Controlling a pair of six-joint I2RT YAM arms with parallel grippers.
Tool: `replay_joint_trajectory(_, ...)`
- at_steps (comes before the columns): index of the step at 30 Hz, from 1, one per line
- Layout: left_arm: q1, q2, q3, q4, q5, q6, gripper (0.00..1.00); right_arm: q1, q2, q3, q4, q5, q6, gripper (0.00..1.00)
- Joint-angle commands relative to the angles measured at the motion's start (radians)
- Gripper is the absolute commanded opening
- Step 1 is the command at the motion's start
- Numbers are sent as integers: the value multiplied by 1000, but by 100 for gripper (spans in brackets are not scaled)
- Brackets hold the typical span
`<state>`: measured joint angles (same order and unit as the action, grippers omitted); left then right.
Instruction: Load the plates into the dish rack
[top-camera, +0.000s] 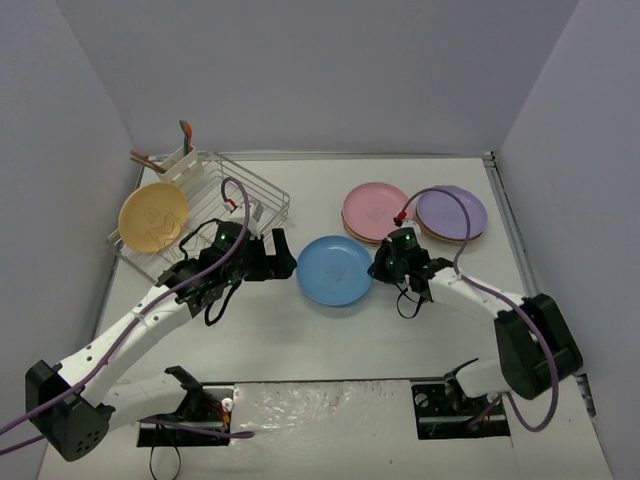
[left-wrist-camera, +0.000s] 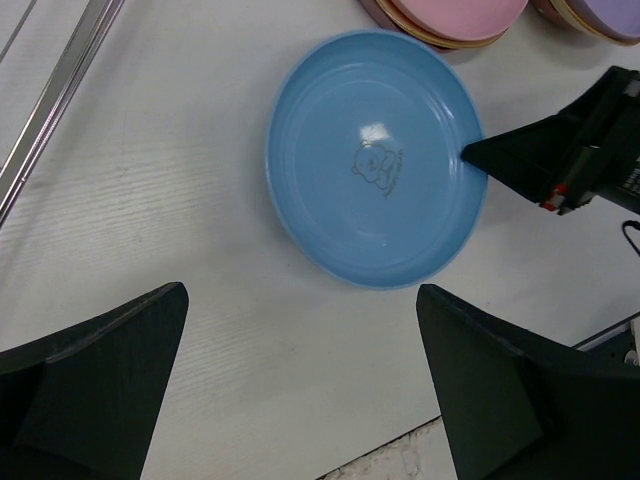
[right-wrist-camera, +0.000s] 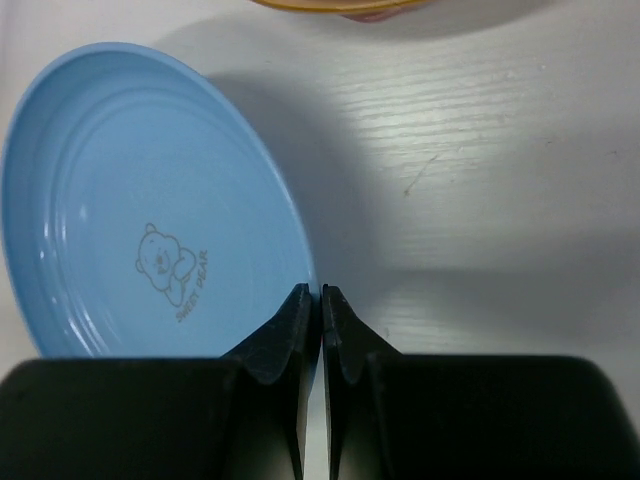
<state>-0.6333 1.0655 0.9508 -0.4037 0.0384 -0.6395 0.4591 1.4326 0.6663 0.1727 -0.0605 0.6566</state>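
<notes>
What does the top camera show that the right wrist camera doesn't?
Only the top view shows the dish rack with a yellow plate propped at its left end, the purple plate, and the open left claw. Only the right wrist view makes the bear drawing and its lettering on the blue plate legible, and shows the right claw pinched shut on that plate's rim. Both show the blue plate, the right claw and the white table.

A robot lab booth: plain grey walls (top-camera: 300, 70) close in a white table (top-camera: 330, 340).
</notes>
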Motion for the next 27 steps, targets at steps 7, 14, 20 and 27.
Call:
replay_joint_trajectory(7, -14, 64, 98, 80, -6, -67, 96, 0, -325, 27, 9, -189, -25, 0)
replay_joint_trajectory(14, -22, 104, 141, 124, 46, -101, 87, 1, -364, 34, 13, -206, -25, 0)
replay_joint_trajectory(20, -21, 126, 153, 131, 65, -118, 68, 2, -382, 31, 31, -202, -18, 0)
replay_joint_trajectory(27, -20, 164, 167, 98, 71, -135, 61, 1, -398, 30, 56, -197, -14, 0)
